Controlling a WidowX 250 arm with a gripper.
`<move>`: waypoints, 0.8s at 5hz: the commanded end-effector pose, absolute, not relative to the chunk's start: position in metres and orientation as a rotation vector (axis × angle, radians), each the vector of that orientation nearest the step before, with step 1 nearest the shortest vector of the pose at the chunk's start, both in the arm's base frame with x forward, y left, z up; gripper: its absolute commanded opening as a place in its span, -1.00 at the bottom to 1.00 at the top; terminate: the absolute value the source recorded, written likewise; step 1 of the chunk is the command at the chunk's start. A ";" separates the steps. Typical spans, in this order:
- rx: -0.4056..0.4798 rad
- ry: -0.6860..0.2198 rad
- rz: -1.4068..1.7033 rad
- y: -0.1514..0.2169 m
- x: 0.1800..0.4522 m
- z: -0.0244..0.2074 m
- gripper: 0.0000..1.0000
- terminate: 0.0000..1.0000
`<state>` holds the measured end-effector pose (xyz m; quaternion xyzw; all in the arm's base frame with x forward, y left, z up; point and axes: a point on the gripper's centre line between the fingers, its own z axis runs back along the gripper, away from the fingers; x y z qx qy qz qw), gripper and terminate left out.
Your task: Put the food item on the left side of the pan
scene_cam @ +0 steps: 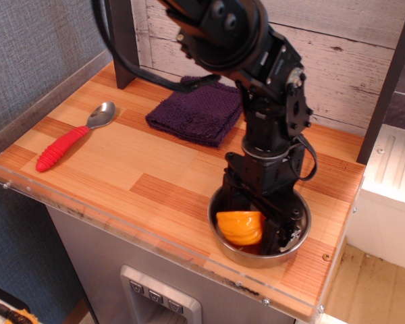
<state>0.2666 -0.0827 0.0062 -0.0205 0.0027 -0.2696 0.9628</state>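
Note:
The orange food item [239, 227] is inside the shiny steel pan [224, 244] at the front right of the wooden counter, tilted up on its edge. My black gripper [251, 221] reaches down into the pan and its fingers [278, 229] stand on either side of the food item. The fingers look closed against it, but the contact is partly hidden by the gripper body. The pan's wire handle is hidden behind the arm.
A red-handled spoon [71, 139] lies at the left of the counter. A folded purple cloth [197, 111] lies at the back middle. A dark post [121, 44] stands at the back left. The counter's front edge [155, 237] carries a clear plastic lip.

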 end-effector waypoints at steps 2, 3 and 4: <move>-0.077 -0.133 -0.606 -0.083 0.269 0.035 -1.00 -1.00; -0.091 -0.235 -0.607 -0.076 0.276 0.066 -1.00 -1.00; -0.093 -0.313 -0.538 -0.047 0.276 0.096 -1.00 -1.00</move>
